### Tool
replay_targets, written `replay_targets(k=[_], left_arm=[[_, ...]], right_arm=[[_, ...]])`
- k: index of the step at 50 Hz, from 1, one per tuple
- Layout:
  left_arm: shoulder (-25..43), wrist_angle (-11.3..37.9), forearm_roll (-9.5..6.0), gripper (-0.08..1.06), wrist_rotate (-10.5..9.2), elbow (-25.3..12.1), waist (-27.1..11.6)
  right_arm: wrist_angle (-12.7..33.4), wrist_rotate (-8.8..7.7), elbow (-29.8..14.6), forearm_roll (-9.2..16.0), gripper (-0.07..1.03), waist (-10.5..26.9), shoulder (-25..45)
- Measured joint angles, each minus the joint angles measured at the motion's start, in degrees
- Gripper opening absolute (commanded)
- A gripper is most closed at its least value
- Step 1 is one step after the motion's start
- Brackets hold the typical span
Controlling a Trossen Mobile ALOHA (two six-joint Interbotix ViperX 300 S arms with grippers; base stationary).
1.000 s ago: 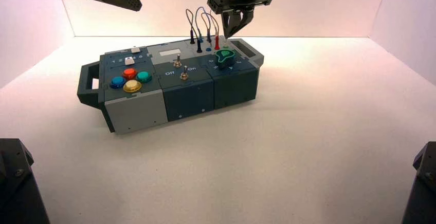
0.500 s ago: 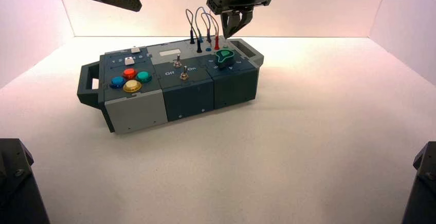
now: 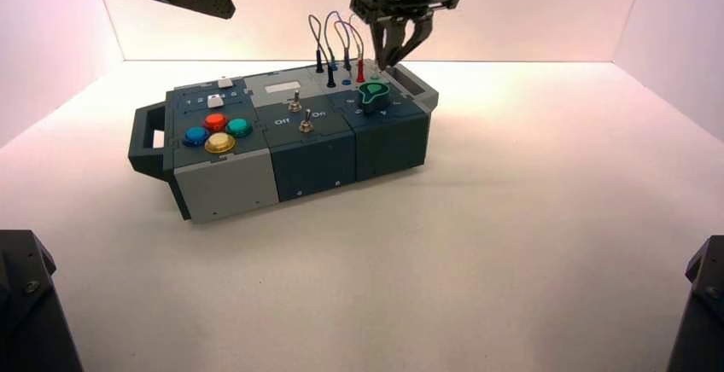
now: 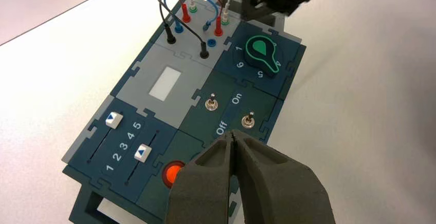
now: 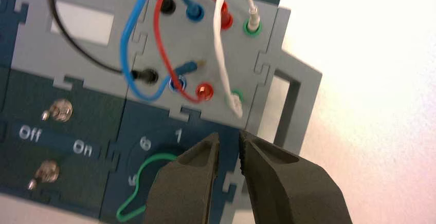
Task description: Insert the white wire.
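Note:
The white wire [image 5: 221, 54] arches between two green sockets at the right end of the box's grey wire panel [image 5: 205, 54]. One whitish plug [image 5: 253, 16] stands in the far green socket. The other plug [image 5: 236, 103] stands at the near green socket, upright in the left wrist view [image 4: 225, 14]. My right gripper [image 5: 229, 139] hovers just above that near plug [image 3: 376, 69], open, with nothing between its fingers. In the high view the right gripper [image 3: 394, 63] hangs over the box's far right corner. My left gripper [image 4: 234, 134] is shut and empty, held high above the box's left end [image 3: 224, 7].
On the same panel are a red wire [image 5: 164, 39], a blue wire [image 5: 126, 44] and a black wire [image 5: 67, 39]. A green knob [image 3: 373, 93] sits just in front. Two toggle switches [image 4: 211, 102], two sliders [image 4: 114, 119] and coloured buttons [image 3: 218, 131] fill the box [image 3: 222, 188] leftward.
The right gripper's fingers, shut before, have come apart, and the gripper has shifted slightly to the right over the panel. The left arm has not moved.

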Motion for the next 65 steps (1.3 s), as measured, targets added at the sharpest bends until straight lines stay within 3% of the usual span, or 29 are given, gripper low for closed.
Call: replay_targets(k=[19,65], left_arm=[[-0.97,-0.79,0.0,-0.03,0.09,0.26,0.0],[-0.44,-2.55,0.09,-0.03,0.09,1.49,0.7]], right_arm=[[3.52,-0.18,2.46,-2.9,0.23,0.0,-7.12],[4.31,-0.18,4.75,-3.16,0.23,0.0,-13.18]])
